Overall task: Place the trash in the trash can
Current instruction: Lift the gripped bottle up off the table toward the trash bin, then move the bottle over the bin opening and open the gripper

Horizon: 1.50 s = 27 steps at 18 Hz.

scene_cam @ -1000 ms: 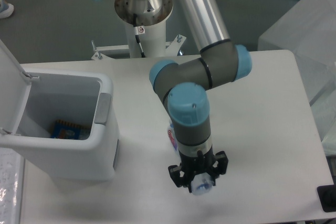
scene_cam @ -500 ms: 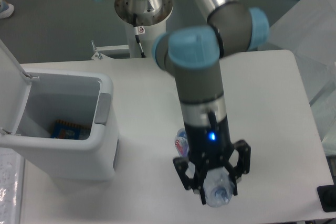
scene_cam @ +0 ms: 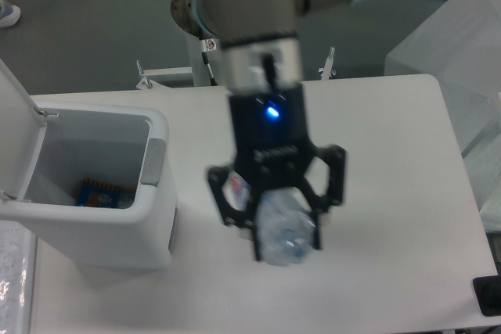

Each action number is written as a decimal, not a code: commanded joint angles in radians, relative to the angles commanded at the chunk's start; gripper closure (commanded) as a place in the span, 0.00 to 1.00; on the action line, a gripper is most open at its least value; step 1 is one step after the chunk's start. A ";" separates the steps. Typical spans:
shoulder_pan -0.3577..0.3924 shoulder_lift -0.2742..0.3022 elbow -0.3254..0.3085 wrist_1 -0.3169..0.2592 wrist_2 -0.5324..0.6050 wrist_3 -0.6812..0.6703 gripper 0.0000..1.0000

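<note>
Higher now: bottle (scene_cam: 282, 228), end effector (scene_cam: 276, 217).

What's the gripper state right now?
Gripper: closed on the clear plastic bottle, holding it above the table, right of the open trash can.

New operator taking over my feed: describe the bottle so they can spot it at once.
Start at the white bin with its lid open, on the left of the table. To its right the arm hangs over the table's middle, and the black gripper is clamped on the bottle: clear plastic with a red-and-blue label, the only thing held.
</note>
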 joint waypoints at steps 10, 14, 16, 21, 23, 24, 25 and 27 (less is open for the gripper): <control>-0.183 0.037 -0.074 -0.002 0.005 -0.018 0.35; -0.230 0.051 -0.136 -0.002 0.006 -0.018 0.35; -0.246 0.063 -0.169 -0.002 0.006 -0.017 0.35; -0.262 0.094 -0.209 -0.003 0.008 -0.017 0.34; -0.263 0.103 -0.227 -0.002 0.006 -0.012 0.32; -0.263 0.103 -0.235 -0.002 0.008 -0.009 0.31; -0.263 0.101 -0.235 -0.002 0.008 -0.009 0.31; -0.263 0.098 -0.236 -0.002 0.008 -0.008 0.29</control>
